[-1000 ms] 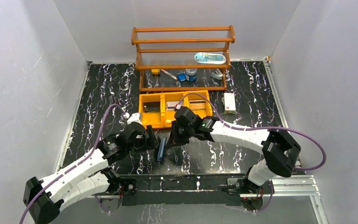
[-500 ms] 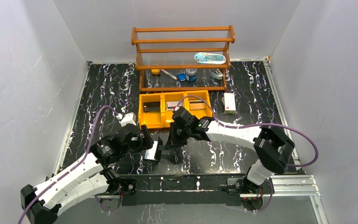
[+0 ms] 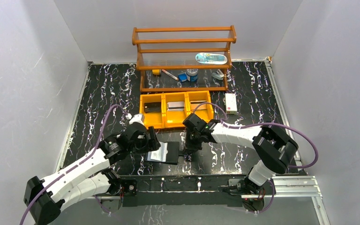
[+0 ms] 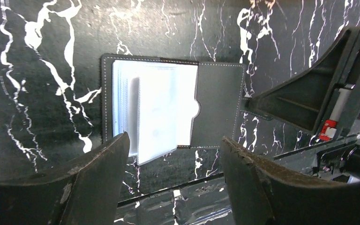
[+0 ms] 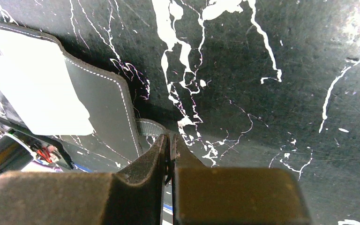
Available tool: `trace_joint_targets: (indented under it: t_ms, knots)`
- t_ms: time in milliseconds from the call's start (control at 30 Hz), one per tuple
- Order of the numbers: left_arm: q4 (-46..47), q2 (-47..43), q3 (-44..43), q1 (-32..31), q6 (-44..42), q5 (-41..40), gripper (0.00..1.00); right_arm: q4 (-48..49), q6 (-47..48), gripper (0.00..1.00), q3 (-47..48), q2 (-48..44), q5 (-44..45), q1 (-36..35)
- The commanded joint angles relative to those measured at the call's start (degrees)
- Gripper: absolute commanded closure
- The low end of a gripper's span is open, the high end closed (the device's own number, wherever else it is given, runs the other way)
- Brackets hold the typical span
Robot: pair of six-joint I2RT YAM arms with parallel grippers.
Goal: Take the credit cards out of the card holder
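The card holder (image 3: pixel 171 153) lies open and flat on the black marble table, black outside (image 4: pixel 218 105). Its pale inner sleeves (image 4: pixel 154 112) are overexposed, and one leaf sticks out past its near edge. I cannot make out any single credit card, and none is tan-brown. My left gripper (image 3: pixel 153 144) is open and hovers over the holder's left half, jaws wide apart (image 4: pixel 173 140) and empty. My right gripper (image 3: pixel 187 148) is shut at the holder's right edge, its tips (image 5: pixel 170 138) pinched on the holder's small grey strap (image 5: pixel 149 127).
A yellow three-compartment bin tray (image 3: pixel 164 125) holding small items stands just behind the grippers. A wooden shelf rack (image 3: pixel 183 56) with small objects is at the back. A white box (image 3: pixel 230 103) lies right of the tray. A metal rail (image 3: pixel 215 180) runs along the near edge.
The card holder was upright and closed between both grippers, then swung open. It now lies flat and open. My left gripper has stayed open and my right gripper has moved right and lower.
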State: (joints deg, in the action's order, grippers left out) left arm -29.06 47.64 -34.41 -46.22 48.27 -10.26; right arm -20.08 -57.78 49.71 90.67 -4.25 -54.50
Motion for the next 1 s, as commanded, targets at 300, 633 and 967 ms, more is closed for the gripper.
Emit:
trace_joint_targets:
  t_ms: [300,633,967]
  knots:
    - [6.3,9.4,1.6,0.3,-1.0,6.6,0.33,0.5,0.2,0.93,-0.2,-1.4,0.6,0.4]
    - [4.1,10.5,2.1,0.3,-0.4,3.5,0.28,0.4,0.0,0.94,-0.7,-1.0,0.7,0.5]
    - [10.3,15.0,2.7,0.3,-2.7,12.3,0.37,0.9,-0.4,0.93,-1.2,-1.1,0.6,0.5]
